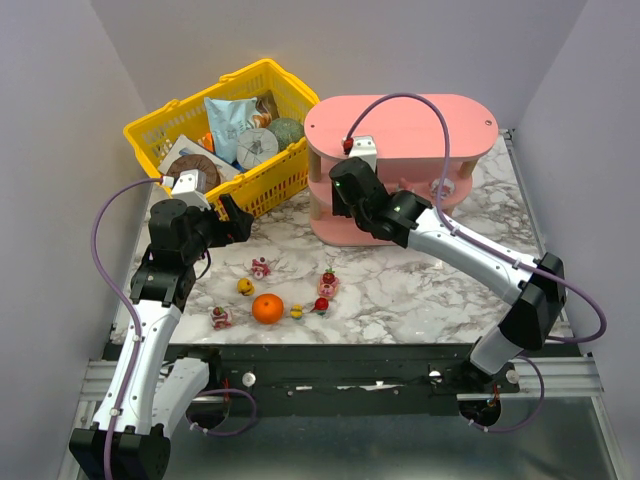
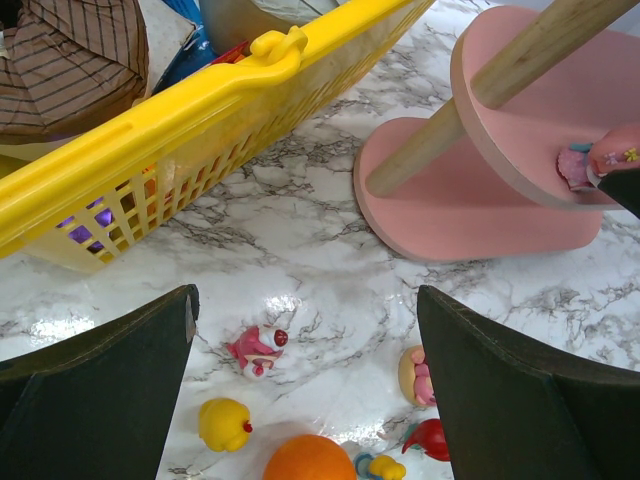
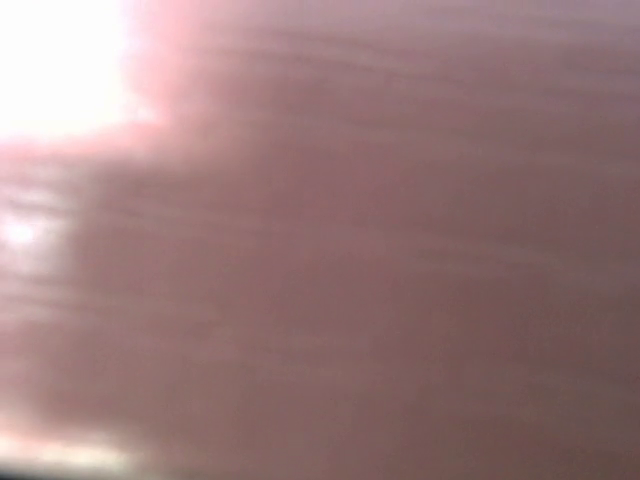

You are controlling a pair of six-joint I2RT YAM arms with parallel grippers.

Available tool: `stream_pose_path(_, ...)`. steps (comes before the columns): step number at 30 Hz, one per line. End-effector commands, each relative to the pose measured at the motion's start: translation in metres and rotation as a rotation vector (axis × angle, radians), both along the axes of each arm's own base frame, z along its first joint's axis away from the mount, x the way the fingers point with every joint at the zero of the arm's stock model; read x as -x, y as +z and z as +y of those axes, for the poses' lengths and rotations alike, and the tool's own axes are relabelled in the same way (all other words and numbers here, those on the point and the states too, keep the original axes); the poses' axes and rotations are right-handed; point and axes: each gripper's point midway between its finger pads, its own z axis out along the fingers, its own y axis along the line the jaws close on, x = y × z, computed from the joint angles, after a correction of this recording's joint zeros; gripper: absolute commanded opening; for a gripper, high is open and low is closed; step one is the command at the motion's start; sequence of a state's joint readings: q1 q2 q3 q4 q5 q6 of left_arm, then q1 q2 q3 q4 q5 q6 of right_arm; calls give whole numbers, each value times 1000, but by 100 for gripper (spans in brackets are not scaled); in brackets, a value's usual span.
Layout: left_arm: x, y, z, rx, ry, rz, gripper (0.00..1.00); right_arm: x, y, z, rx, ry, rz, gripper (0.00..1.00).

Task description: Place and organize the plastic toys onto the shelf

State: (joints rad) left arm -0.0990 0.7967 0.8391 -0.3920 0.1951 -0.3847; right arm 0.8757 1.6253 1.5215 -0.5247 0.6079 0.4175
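Pink shelf [image 1: 400, 125] is standing far right on the marble table [image 1: 420, 290], with the right gripper [image 1: 343, 188] reaching into its middle tier; whether its fingers are spread cannot be told. Near the yellow basket [image 1: 265, 185], the left gripper [image 2: 307, 300] is hovering wide-spread over the orange ball [image 1: 267, 309] and the loose plastic toys [image 1: 260, 267] scattered around it at near left.

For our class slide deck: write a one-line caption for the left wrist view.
Open left jaws hover over scattered toys and an orange ball; yellow basket and pink shelf lie beyond.
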Motion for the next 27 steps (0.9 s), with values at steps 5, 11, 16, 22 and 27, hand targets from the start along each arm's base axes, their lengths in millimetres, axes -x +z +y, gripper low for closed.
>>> stream_pose_path(5, 1, -1, 2, -16, -3, -2, 99, -4, 7, -8, 21, -17, -23, 65)
stream_pose_path(11, 1, -1, 2, -17, -4, -2, 99, -6, 12, -6, 16, -12, -39, 69)
stream_pose_path(16, 1, -1, 2, -17, -4, -2, 99, -5, 15, -9, 9, -17, -51, 73)
stream_pose_path(22, 1, -1, 2, -15, -5, -2, 99, 6, 21, -14, -11, 27, -65, 82)
stream_pose_path(27, 1, -1, 2, -17, -2, -4, 99, 18, 26, -27, -22, 38, -79, 86)
